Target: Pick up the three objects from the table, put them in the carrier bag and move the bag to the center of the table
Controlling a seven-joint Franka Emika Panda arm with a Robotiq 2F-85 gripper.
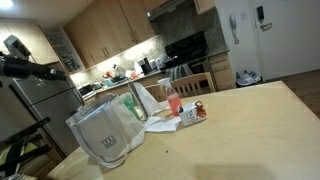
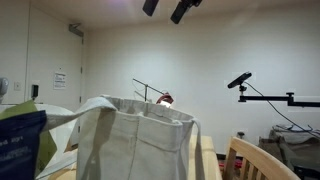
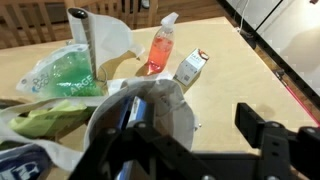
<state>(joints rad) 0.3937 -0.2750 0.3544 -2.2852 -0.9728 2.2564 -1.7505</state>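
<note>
Wrist view: the pale carrier bag (image 3: 165, 100) gapes open-mouthed before the hand (image 3: 195, 138), whose fingers seem spread apart.

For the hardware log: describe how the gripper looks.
In the wrist view the gripper is matte black and blocky, with thick, angular fingers on a dark, ribbed body. No markings, labels or loose cables can be made out on it.
</note>
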